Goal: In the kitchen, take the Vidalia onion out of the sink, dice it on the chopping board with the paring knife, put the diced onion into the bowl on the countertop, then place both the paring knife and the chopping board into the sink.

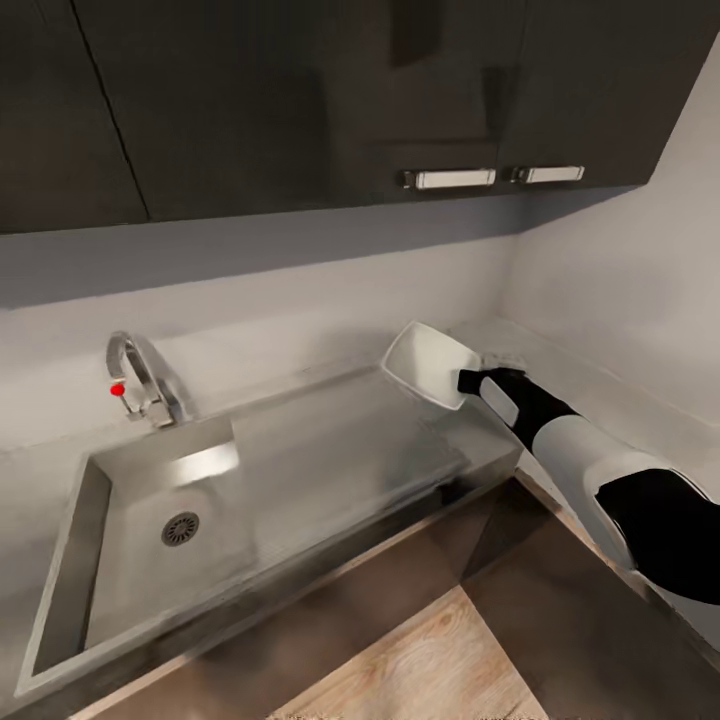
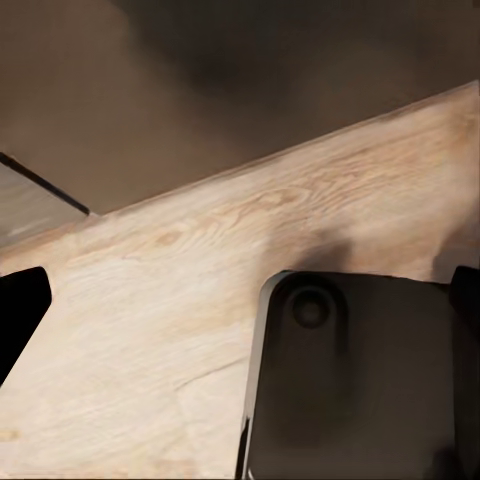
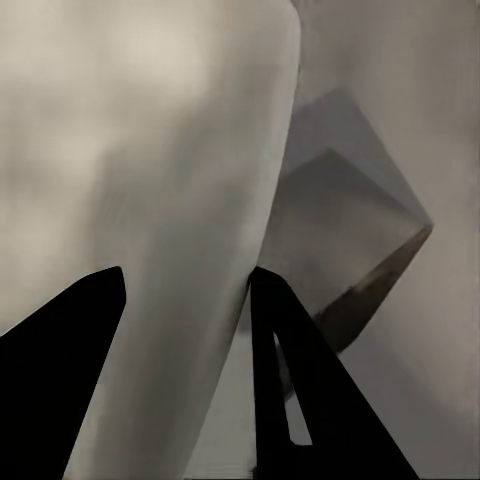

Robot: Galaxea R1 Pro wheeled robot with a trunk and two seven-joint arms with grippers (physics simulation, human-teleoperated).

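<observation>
Here the right gripper (image 1: 468, 384) pinches the rim of the tilted white bowl (image 1: 428, 364) above the countertop (image 1: 340, 440), right of the sink (image 1: 150, 530); the left gripper's jaw state I cannot tell.

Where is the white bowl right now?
In the head view the bowl is tilted up in the right gripper, above the countertop right of the sink.

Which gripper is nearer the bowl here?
Right. The right gripper clamps the tilted bowl by its rim above the countertop; the left gripper hangs over the wood floor.
</observation>
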